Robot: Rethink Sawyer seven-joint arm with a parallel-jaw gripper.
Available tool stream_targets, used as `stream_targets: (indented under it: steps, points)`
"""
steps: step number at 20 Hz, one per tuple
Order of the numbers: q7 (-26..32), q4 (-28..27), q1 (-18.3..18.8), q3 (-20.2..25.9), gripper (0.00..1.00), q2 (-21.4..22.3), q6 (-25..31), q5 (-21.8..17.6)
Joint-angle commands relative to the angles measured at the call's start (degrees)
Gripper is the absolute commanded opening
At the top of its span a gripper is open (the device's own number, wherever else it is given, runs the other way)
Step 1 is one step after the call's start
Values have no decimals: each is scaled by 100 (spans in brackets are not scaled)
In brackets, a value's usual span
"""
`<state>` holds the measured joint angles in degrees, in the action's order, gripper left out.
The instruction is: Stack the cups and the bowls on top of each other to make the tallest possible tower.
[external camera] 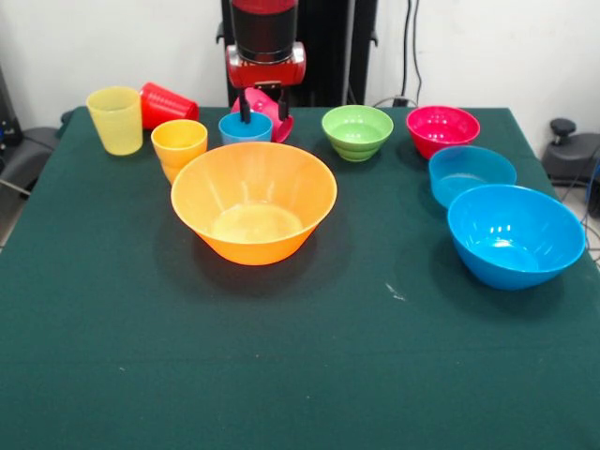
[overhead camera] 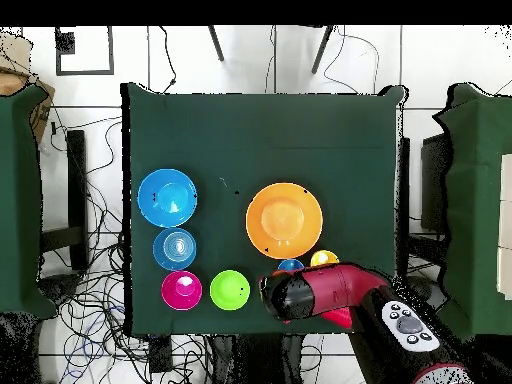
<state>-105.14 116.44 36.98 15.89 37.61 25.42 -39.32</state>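
Jaws apart above light blue cup [external camera: 245, 127], pink cup [external camera: 277, 117] lying beside

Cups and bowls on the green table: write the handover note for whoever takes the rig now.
Pincer: over the light blue cup, fingers straddling its rim; grip not confirmed.
Yellow cup, orange cup upright; red cup on its side; pink cup tipped behind the pincer.
Large orange bowl, green bowl, magenta bowl, small blue bowl, large blue bowl sit separately.
Done: nothing stacked.
Left: whole tower.
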Motion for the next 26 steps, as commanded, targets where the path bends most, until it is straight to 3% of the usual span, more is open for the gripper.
stream_targets:
  steps: [1, 26]
  points:
    - [227, -451, 26, 557, 100, -284, -472, -278]
    - [191, -924, -95, 341, 100, -838, -592, -548]
